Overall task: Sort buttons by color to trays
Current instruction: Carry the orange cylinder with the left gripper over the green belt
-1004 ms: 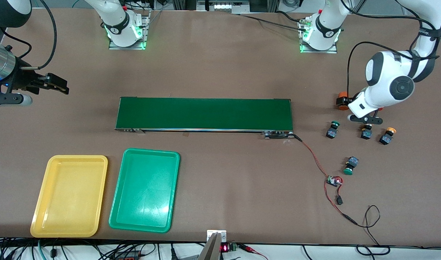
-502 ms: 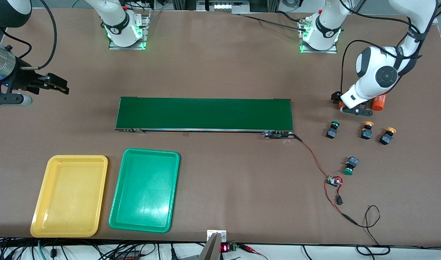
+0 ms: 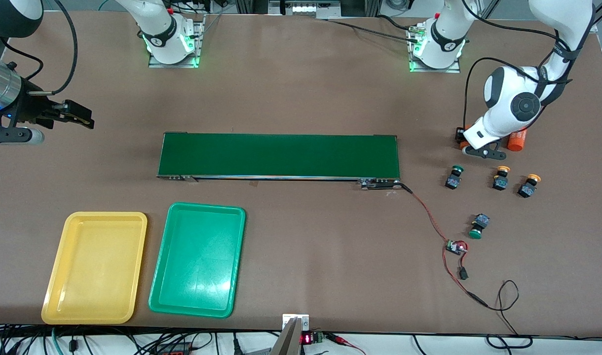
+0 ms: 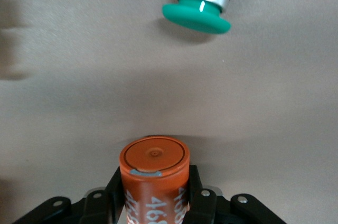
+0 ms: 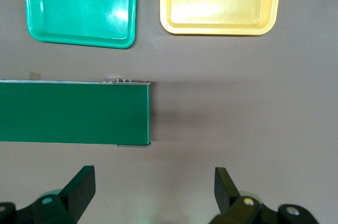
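Four buttons sit on the table at the left arm's end: a green-capped one [image 3: 455, 177], two yellow-capped ones [image 3: 501, 178] [image 3: 528, 185], and another green-capped one [image 3: 478, 227] nearest the front camera. My left gripper [image 3: 467, 143] [image 4: 153, 187] is shut on an orange cylinder [image 3: 462, 145] [image 4: 154, 160] with printed text, just farther from the camera than the buttons. One green button [image 4: 203, 7] shows in the left wrist view. The yellow tray [image 3: 96, 266] [image 5: 219, 2] and the green tray [image 3: 198, 259] [image 5: 79, 7] lie side by side. My right gripper [image 3: 79, 118] [image 5: 153, 182] waits open, holding nothing.
A long dark green belt [image 3: 279, 155] [image 5: 74, 112] crosses the middle of the table. A second orange cylinder [image 3: 517, 140] lies beside the left hand. A small circuit board [image 3: 456, 246] with red and black wires [image 3: 429, 217] lies near the buttons.
My left gripper moved down and closed on the orange cylinder. The right arm stayed still.
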Action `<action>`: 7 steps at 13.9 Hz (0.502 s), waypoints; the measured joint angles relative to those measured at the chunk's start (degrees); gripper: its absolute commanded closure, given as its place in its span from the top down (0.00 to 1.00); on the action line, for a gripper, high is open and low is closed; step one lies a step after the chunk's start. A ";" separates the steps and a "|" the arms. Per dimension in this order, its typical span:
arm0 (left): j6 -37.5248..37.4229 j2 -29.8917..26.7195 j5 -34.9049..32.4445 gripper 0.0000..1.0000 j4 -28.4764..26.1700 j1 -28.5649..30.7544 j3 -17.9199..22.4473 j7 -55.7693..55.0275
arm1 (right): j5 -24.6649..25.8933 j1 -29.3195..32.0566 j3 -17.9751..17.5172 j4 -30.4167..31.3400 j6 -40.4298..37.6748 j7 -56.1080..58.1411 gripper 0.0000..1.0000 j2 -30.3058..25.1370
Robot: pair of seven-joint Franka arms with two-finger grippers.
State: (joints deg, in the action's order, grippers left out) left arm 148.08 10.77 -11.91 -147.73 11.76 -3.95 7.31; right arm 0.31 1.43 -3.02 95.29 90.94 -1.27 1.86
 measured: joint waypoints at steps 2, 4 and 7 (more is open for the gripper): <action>-4.16 -1.38 0.00 0.12 2.57 0.01 -0.32 0.26 | 0.00 0.00 0.00 0.00 0.00 -0.01 1.00 0.00; -7.34 -2.77 -0.01 0.11 5.42 -0.01 -1.37 0.39 | -0.01 -0.01 0.00 0.00 0.00 -0.01 1.00 0.00; -15.01 -3.84 -0.02 0.10 12.58 -0.03 -4.13 0.82 | -0.02 -0.03 -0.01 0.00 0.00 -0.02 1.00 0.01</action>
State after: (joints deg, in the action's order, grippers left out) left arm 133.07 6.93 -11.92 -135.15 11.72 -8.08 8.13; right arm 0.30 1.40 -3.03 95.29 90.93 -1.29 1.86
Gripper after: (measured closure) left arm 0.507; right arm 0.000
